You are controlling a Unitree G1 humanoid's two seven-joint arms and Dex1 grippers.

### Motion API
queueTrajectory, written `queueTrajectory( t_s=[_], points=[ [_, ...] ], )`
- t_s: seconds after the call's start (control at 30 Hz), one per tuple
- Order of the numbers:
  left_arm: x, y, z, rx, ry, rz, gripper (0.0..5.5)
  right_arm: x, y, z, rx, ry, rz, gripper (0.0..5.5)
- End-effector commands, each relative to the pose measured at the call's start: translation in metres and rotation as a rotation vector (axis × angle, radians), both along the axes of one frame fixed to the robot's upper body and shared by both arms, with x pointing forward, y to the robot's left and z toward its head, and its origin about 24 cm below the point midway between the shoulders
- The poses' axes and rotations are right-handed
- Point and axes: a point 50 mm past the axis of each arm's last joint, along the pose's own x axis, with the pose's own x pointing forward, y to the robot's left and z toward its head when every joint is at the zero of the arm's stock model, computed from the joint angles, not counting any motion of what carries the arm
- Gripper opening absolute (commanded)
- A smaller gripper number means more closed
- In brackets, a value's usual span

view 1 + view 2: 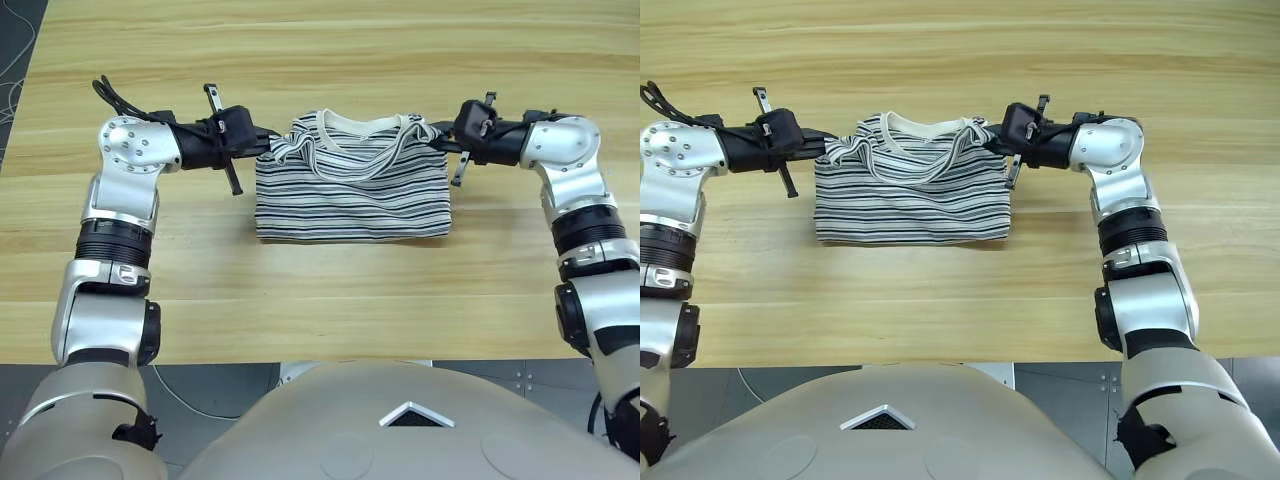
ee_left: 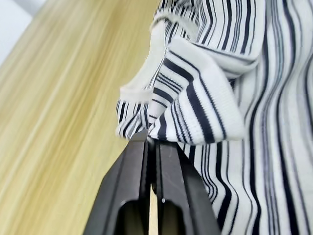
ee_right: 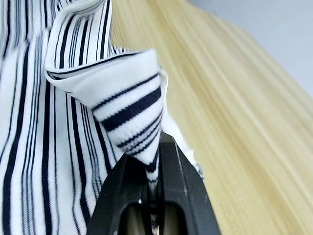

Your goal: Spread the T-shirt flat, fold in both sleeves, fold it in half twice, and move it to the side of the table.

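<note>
both closed: left hand (image 2: 151, 143) and right hand (image 3: 154, 147) each pinch a far t-shirt (image 1: 350, 195) corner, seemingly tight.

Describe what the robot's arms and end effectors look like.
The left arm and right arm have rounded silver-grey shells with black ribbed joint bands. The left end effector and right end effector are black and slab-sided. Black cables loop off the left elbow.

Left arm (image 1: 118, 205), right arm (image 1: 580, 190) bent inward; jaws clamped.
</note>
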Motion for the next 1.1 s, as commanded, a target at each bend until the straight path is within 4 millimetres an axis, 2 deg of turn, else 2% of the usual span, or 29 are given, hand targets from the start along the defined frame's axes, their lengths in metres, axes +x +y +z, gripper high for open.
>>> queueTrajectory(
  t_s=[0.03, 0.1, 0.2, 0.4, 0.43, 0.57, 0.7, 0.8, 0.87, 0.97, 1.03, 1.1],
  points=[
    [0.015, -0.001, -0.012, -0.034, 0.068, 0.1, 0.14, 0.004, -0.002, -0.015, -0.058, 0.045, -0.044, 0.1],
    [0.02, -0.004, -0.017, -0.1, 0.114, 0.155, 0.35, 0.002, 0.0, -0.027, -0.053, 0.096, -0.081, 0.1],
    [0.029, -0.005, -0.021, -0.227, 0.206, 0.301, 0.82, 0.003, 0.006, -0.039, 0.008, 0.159, -0.191, 0.7],
    [0.039, 0.011, -0.007, -0.528, 0.341, 0.522, 1.75, 0.015, 0.013, -0.031, 0.28, 0.232, -0.359, 1.76],
    [0.04, 0.014, -0.009, -0.526, 0.351, 0.576, 1.97, 0.018, 0.012, -0.029, 0.298, 0.234, -0.386, 2.0],
    [0.034, 0.017, -0.03, -0.378, 0.391, 0.716, 1.99, 0.03, 0.01, -0.022, 0.291, 0.19, -0.537, 2.55],
    [0.027, 0.017, -0.047, -0.245, 0.385, 0.767, 1.99, 0.041, 0.005, -0.019, 0.281, 0.187, -0.735, 2.55],
    [0.026, 0.017, -0.052, -0.167, 0.345, 0.797, 1.99, 0.041, 0.002, -0.028, 0.235, 0.256, -0.856, 2.55],
    [0.028, 0.014, -0.051, -0.167, 0.331, 0.785, 1.99, 0.035, 0.002, -0.039, 0.189, 0.333, -0.888, 2.55],
    [0.031, 0.014, -0.047, -0.178, 0.311, 0.778, 1.99, 0.031, -0.005, -0.046, 0.133, 0.346, -0.934, 2.55],
    [0.034, 0.017, -0.041, -0.214, 0.281, 0.792, 1.99, 0.032, -0.008, -0.044, 0.137, 0.328, -0.94, 2.55],
    [0.042, 0.022, -0.022, -0.325, 0.201, 0.787, 1.99, 0.037, -0.005, -0.035, 0.151, 0.247, -0.88, 2.55]
  ],
)
